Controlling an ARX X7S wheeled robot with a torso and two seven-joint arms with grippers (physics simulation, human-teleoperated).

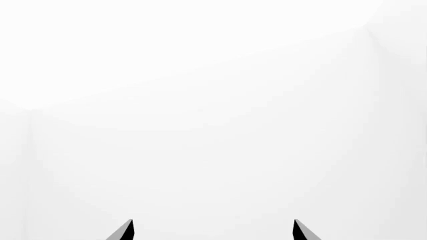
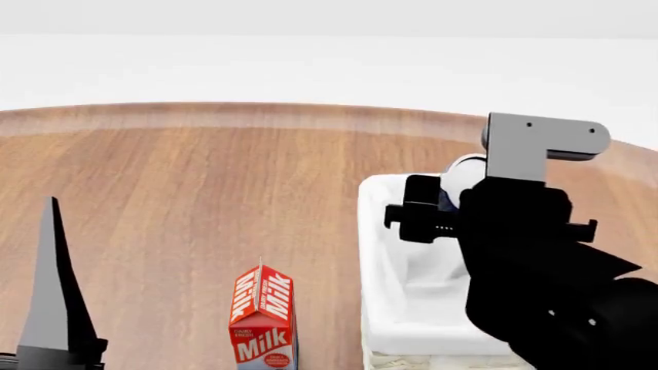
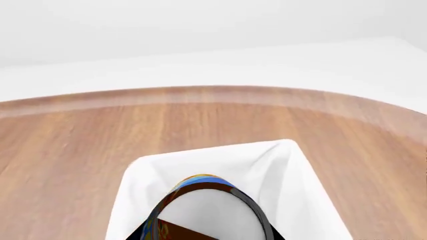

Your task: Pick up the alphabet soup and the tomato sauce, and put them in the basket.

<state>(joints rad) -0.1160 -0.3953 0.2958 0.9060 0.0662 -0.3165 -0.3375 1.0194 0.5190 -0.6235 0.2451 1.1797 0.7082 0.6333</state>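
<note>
The alphabet soup (image 3: 200, 207), a can with a blue and yellow label and pale grey lid, fills the near part of the right wrist view. It hangs over the white cloth lining of the basket (image 3: 297, 172). My right gripper (image 2: 444, 202) is shut on the can (image 2: 463, 176) above the basket (image 2: 383, 254) at the right of the table. The left gripper (image 1: 213, 228) is open with nothing between its tips and faces a blank white background. One of its fingers (image 2: 49, 293) rises at the lower left of the head view. The tomato sauce is out of view.
A red milk carton (image 2: 263, 317) stands near the front, just left of the basket. The round wooden table (image 2: 206, 185) stretches back to a curved far edge. My right arm hides the basket's right side.
</note>
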